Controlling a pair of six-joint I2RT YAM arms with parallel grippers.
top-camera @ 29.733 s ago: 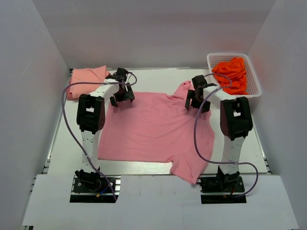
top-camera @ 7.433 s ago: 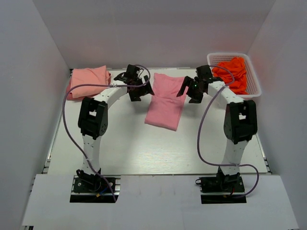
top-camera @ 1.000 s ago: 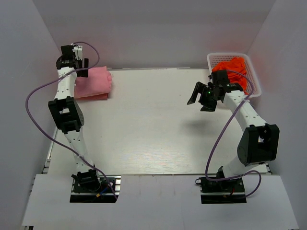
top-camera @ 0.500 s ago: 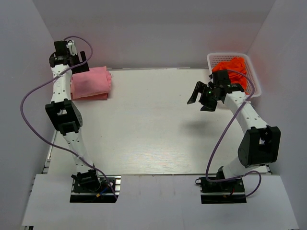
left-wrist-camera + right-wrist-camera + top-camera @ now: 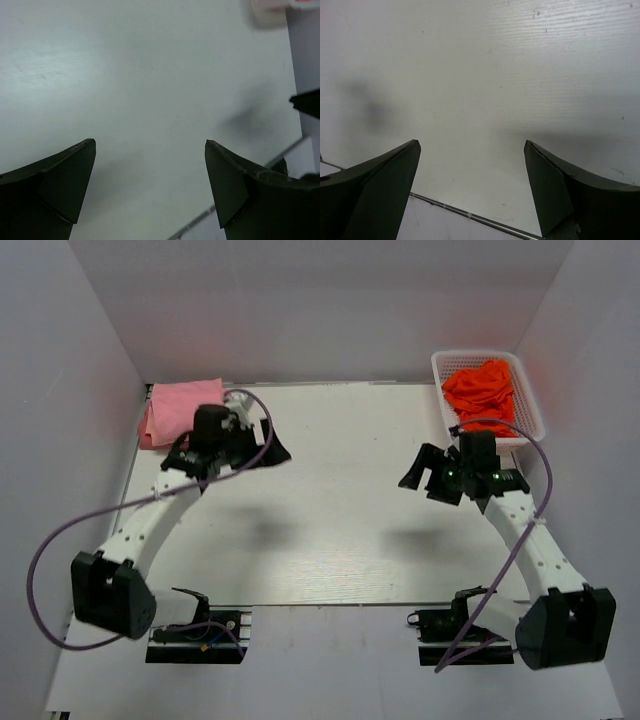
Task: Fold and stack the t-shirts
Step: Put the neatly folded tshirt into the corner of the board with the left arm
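The t-shirts lie folded in one stack (image 5: 172,407) at the back left corner of the table, the rose pink one on top. I cannot clearly make out the paler salmon one under it. My left gripper (image 5: 268,454) is open and empty, hovering just right of the stack and apart from it. In the left wrist view (image 5: 150,145) only bare table shows between its fingers. My right gripper (image 5: 420,484) is open and empty above the right part of the table. In the right wrist view (image 5: 472,145) its fingers frame bare table.
A white basket (image 5: 530,410) holding orange clothes (image 5: 482,388) stands at the back right corner. White walls close in the table on the left, back and right. The table's near edge (image 5: 470,215) shows in the right wrist view.
My left gripper has come away from over the stack and moved to its right, nearer me. My right gripper has pulled back toward the near side. The stack has not moved.
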